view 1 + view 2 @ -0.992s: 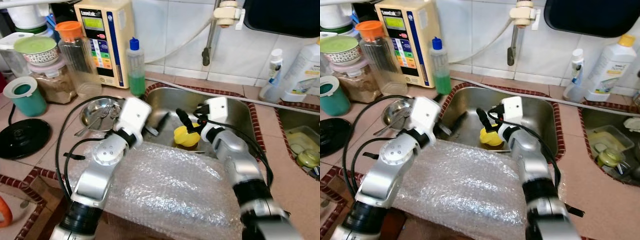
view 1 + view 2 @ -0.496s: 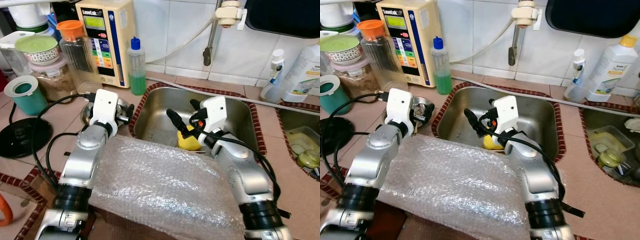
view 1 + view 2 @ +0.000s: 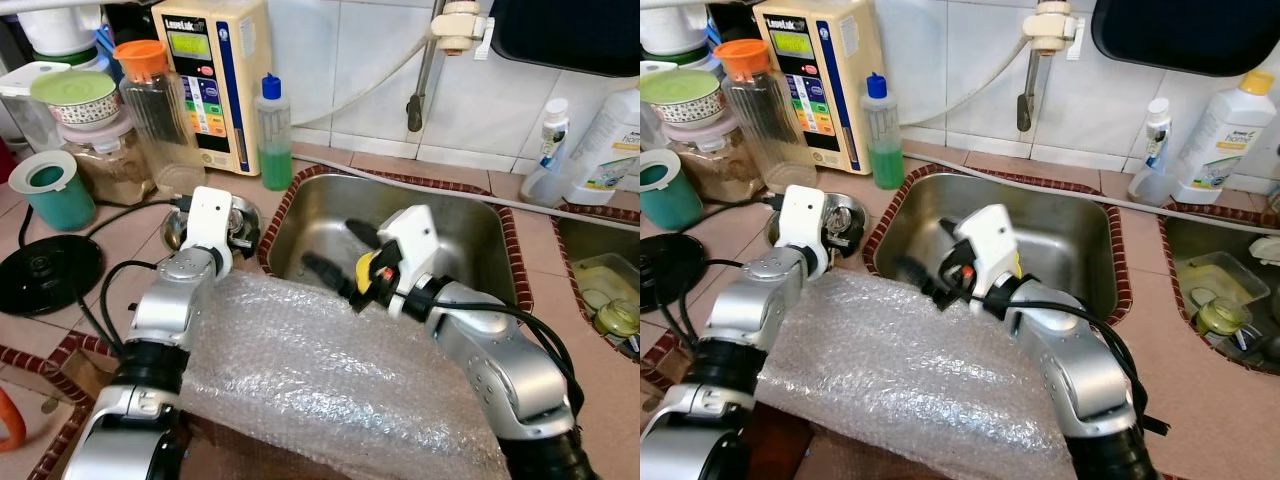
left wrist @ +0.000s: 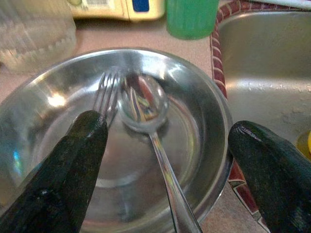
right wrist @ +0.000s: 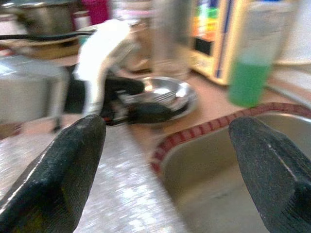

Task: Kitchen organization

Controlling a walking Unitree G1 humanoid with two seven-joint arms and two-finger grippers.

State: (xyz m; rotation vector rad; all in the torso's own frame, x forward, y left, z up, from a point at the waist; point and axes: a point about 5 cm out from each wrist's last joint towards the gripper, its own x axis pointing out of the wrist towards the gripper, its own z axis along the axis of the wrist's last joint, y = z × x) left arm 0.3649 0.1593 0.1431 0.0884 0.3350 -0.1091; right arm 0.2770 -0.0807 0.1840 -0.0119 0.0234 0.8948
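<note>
A steel bowl [image 4: 214, 92] holding a fork [image 4: 106, 94] and a spoon [image 4: 146, 104] sits on the counter left of the sink [image 3: 470, 230]. My left gripper [image 4: 165, 141] hovers open just over that bowl [image 3: 845, 215], one finger on each side of the cutlery. My right gripper [image 3: 340, 252] is open and empty above the sink's near left corner, pointing toward the bowl. A sliver of a yellow object [image 3: 365, 270] shows behind it. A sheet of bubble wrap [image 3: 320, 380] lies under both arms across the front of the counter.
Behind the bowl stand a green soap bottle [image 3: 271, 135], a beige water unit [image 3: 210, 80], an orange-lidded jar [image 3: 150, 110] and a teal cup [image 3: 52, 195]. A black lid [image 3: 45, 275] lies at left. A tap [image 3: 425, 60] hangs over the sink; white bottles [image 3: 600, 140] stand right.
My left gripper left the sink and swung over the steel bowl. My right gripper pulled back from the yellow object toward the sink's near left corner and turned leftward.
</note>
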